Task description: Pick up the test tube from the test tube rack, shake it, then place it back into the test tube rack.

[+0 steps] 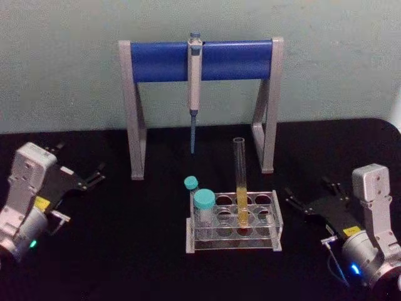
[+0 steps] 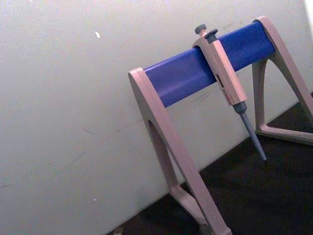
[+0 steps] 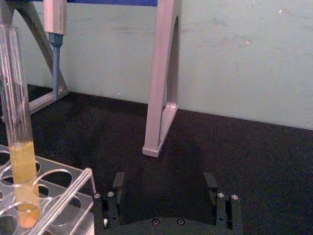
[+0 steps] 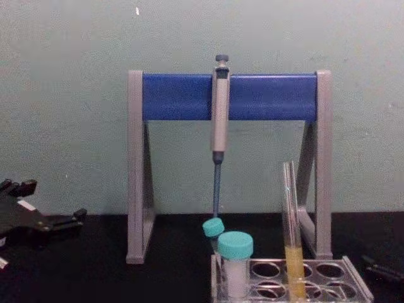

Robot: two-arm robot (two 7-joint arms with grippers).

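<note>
tube (image 1: pixel 240 182) stands upright in rack (image 1: pixel 276 235), long axis vertical, liquid low | right pincer (image 1: pixel 308 202) rests on counter (image 1: pixel 125 251) just right of rack, spread, empty, pointing past the tube | left pincer (image 1: pixel 88 177) spread, well apart to the left | right arm is nearer, I think; grip from the side, above the rack

a grey-legged stand (image 2: pixel 168 147) with a blue crossbar (image 2: pixel 205 66) stands on the black table (image 2: pixel 264 196) before a pale wall (image 2: pixel 63 107) — a pipette (image 2: pixel 226 73) hangs from the crossbar, tip down.
</note>
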